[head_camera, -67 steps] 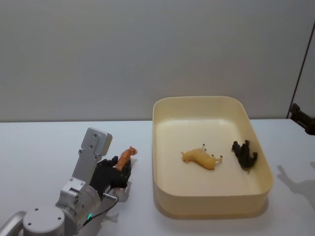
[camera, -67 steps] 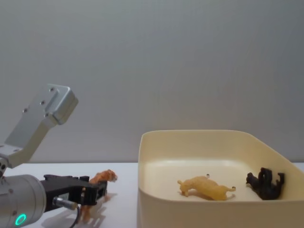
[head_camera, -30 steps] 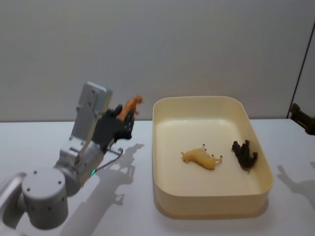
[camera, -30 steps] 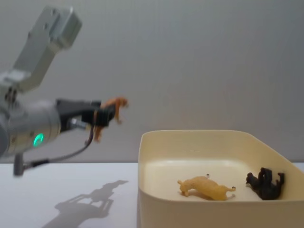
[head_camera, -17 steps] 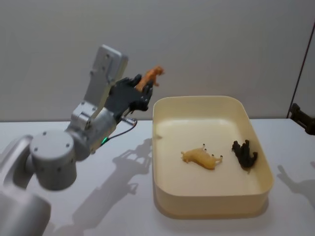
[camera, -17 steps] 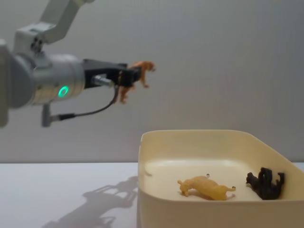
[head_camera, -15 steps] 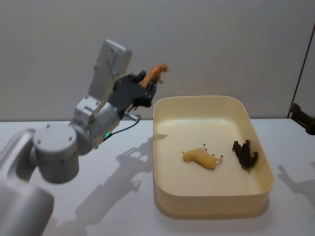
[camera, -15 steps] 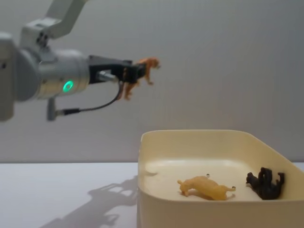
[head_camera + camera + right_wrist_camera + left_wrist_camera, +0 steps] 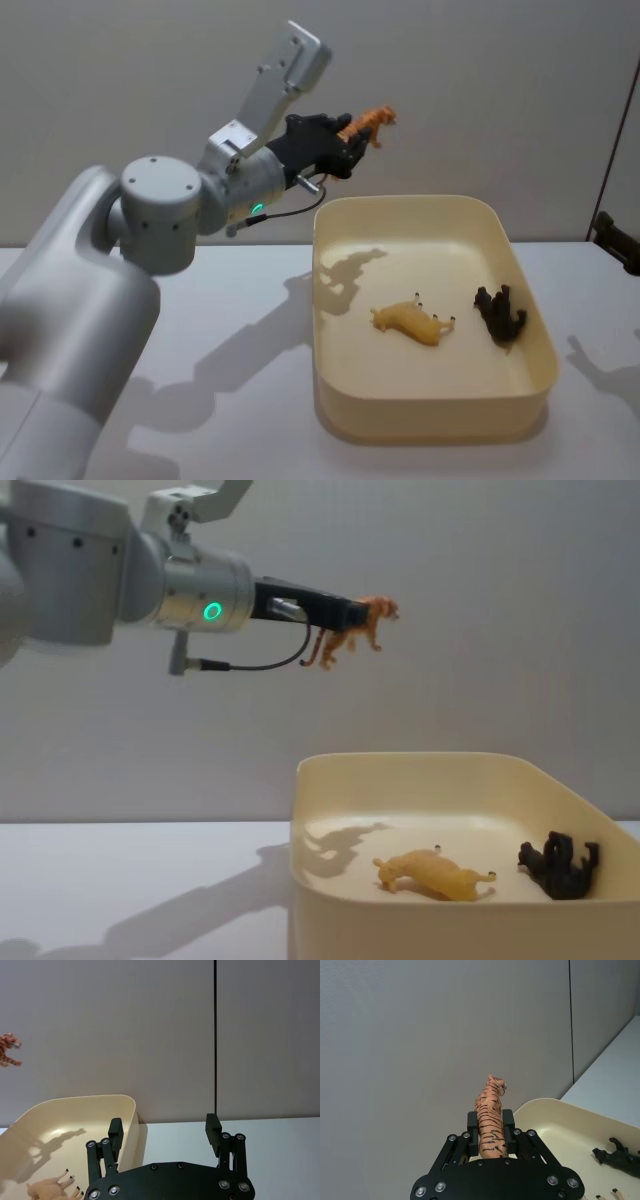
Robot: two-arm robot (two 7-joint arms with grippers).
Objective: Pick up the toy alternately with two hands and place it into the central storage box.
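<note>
The left gripper (image 9: 345,613), stretched out level on its raised arm, is clamped on the orange tiger toy (image 9: 355,630) high above the central storage box's (image 9: 420,770) near-left rim, while the right gripper (image 9: 165,1135) sits spread apart beside it.

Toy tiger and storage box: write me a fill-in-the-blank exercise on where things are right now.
1. The left gripper holds a striped toy ____ between its fingers.
2. The tiger hangs in the air above the storage box's ____ edge.
3. Inside the box lie a yellow animal and a ____ one.
4. The right gripper's fingers are ____ and hold nothing.

Missing words: tiger; left; black; open
</note>
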